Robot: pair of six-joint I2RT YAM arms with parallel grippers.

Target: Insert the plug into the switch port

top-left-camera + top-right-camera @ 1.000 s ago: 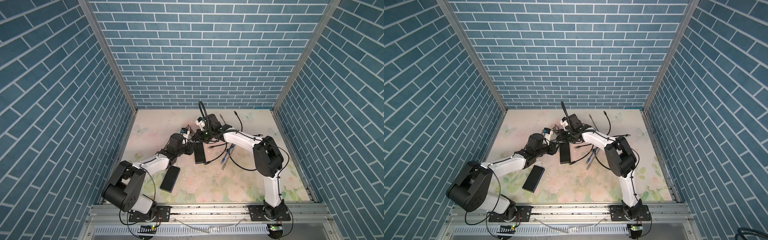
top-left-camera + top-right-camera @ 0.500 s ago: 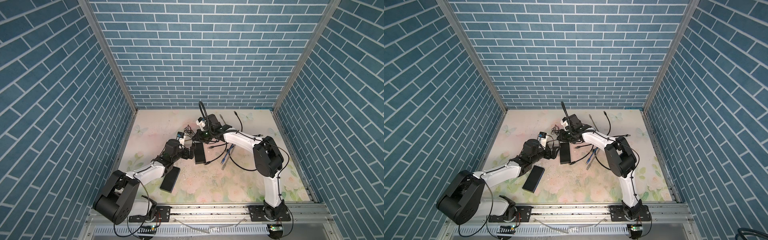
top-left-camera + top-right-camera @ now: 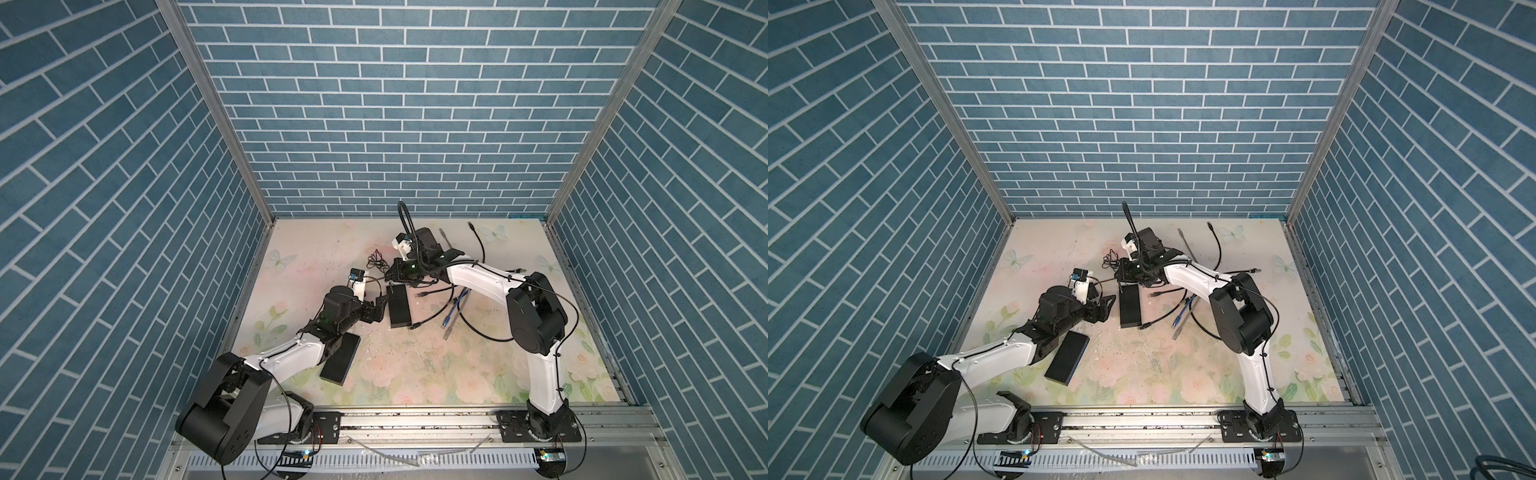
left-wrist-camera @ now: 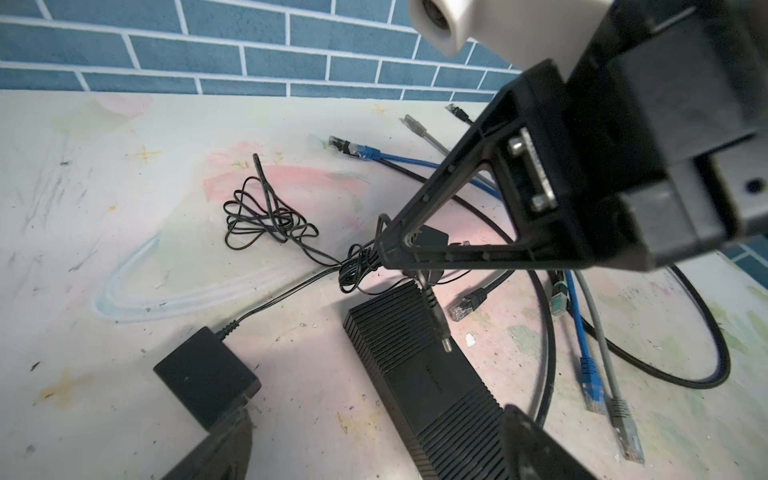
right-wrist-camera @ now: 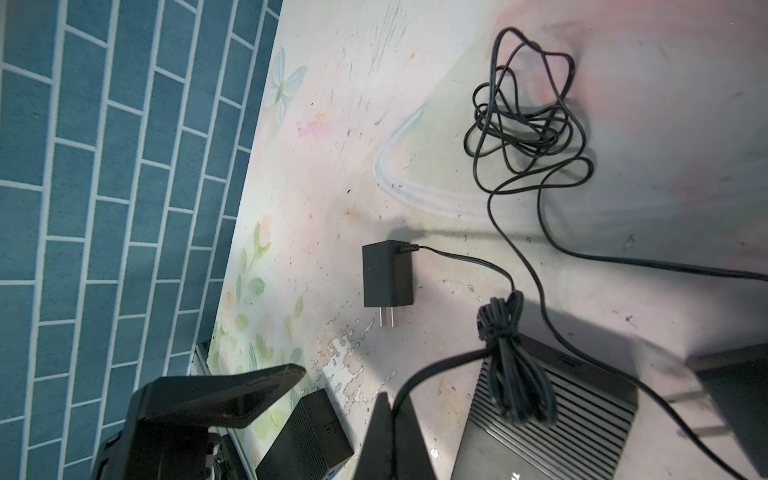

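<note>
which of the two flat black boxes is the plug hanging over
The ribbed switch in mid-table: the barrel plug dangles over it from the right gripper. The other box lies nearer the front, by the left arm.

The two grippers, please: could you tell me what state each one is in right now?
Left gripper: open, holding nothing.
Right gripper: closed on the cord just above its plug.

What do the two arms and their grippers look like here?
The left arm and right arm have white links, bulky black joints and thin black cables. The left gripper and right gripper are black, with hollow triangular fingers.
</note>
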